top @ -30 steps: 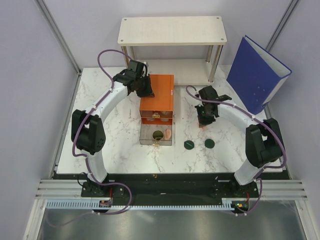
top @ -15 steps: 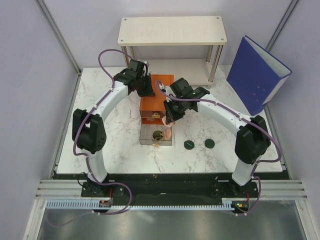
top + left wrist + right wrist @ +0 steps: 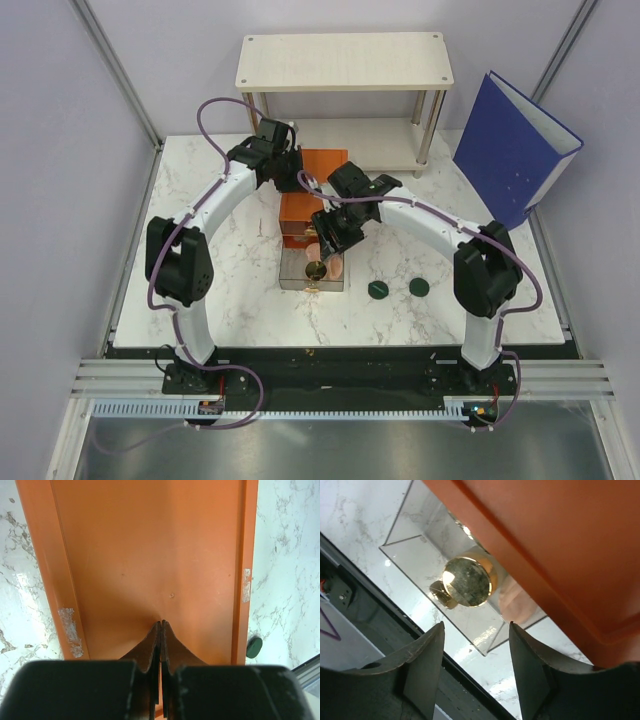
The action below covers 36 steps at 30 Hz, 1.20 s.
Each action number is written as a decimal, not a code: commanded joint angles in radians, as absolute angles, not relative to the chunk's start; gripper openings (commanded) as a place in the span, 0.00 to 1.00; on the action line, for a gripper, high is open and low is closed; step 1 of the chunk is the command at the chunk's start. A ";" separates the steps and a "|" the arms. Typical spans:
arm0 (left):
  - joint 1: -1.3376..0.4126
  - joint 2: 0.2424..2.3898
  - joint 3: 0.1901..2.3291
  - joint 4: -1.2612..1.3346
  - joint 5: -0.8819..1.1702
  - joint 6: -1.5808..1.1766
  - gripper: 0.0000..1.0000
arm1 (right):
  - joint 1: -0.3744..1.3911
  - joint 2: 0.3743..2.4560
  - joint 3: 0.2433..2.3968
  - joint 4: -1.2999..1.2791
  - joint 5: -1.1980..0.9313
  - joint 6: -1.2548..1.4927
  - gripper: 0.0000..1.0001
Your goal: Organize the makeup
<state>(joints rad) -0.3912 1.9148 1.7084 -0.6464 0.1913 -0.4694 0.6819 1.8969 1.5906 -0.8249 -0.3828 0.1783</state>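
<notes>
Right gripper (image 3: 476, 626) spread, empty, over clear drawer (image 3: 415, 560) holding gold compact (image 3: 467, 580) and 2 peach discs (image 3: 516, 600). Left gripper (image 3: 160, 630) pressed together over orange box (image 3: 150, 555), upper centre.

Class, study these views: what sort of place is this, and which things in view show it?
Most likely a robot lab test cell, not a home. A left arm and a right arm are bolted at the edge of a marble-patterned table. Plain grey partition walls enclose it, with a slotted cable duct in front.

No text, label, brand or number is readable in any view; the orange drawer box (image 3: 160, 555), the blue binder (image 3: 505, 150) and the gold compact (image 3: 467, 581) show no legible marking.
</notes>
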 commanded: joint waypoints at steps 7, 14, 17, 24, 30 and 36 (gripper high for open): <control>-0.382 1.983 1.684 -0.756 0.143 -0.419 0.02 | 0.597 1.685 1.364 -0.822 -0.138 0.163 0.54; -0.382 1.982 1.674 -0.758 0.146 -0.422 0.02 | 0.448 1.563 1.120 -0.802 0.029 0.222 0.52; -0.382 1.982 1.671 -0.756 0.149 -0.428 0.02 | 0.400 1.532 1.043 -0.802 0.078 0.242 0.52; -0.382 1.988 1.667 -0.755 0.156 -0.430 0.02 | 0.364 1.557 0.990 -0.792 0.124 0.285 0.51; -0.382 1.983 1.661 -0.753 0.149 -0.430 0.02 | 0.353 1.612 0.951 -0.735 0.054 0.314 0.50; -0.382 1.982 1.661 -0.753 0.147 -0.426 0.02 | 0.351 1.670 0.934 -0.698 0.014 0.322 0.21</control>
